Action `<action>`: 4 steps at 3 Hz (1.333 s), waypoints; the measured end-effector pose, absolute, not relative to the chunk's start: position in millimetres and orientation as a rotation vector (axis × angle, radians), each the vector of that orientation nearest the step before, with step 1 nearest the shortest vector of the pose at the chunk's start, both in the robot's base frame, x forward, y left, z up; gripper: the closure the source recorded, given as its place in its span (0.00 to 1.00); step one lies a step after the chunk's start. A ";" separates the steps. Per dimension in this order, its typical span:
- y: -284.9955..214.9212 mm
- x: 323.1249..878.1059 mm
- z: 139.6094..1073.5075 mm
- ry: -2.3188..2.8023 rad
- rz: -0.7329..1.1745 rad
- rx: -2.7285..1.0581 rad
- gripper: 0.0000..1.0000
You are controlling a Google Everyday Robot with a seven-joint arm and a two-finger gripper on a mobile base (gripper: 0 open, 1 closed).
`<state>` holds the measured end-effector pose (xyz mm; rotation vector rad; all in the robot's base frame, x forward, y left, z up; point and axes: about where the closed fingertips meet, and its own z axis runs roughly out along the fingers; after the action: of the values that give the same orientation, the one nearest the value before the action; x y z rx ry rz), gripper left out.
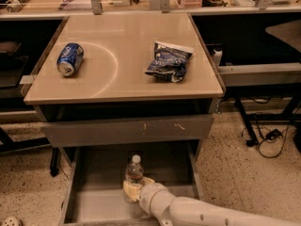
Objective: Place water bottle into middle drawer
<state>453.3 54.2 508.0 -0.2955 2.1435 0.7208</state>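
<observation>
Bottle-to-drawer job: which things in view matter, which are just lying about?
Job: water bottle, upright in the open middle drawer; gripper, clasping the bottle's lower half.
Lying about: blue soda can, chip bag, both on the tabletop.

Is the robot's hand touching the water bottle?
Touching. The camera view shows the gripper closed around the lower half of the water bottle, holding it upright in the open middle drawer.

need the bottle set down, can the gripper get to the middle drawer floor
Probably yes: the middle drawer stands open and the gripper holds the water bottle upright over its floor, nothing between.
</observation>
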 end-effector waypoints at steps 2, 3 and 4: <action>26.5 468.9 487.2 2.170 0.518 -0.262 1.00; 16.6 475.1 483.9 2.158 0.457 -0.236 1.00; 8.9 481.7 479.2 2.135 0.399 -0.198 1.00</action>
<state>481.7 8.9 479.2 -0.1978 2.1354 0.3989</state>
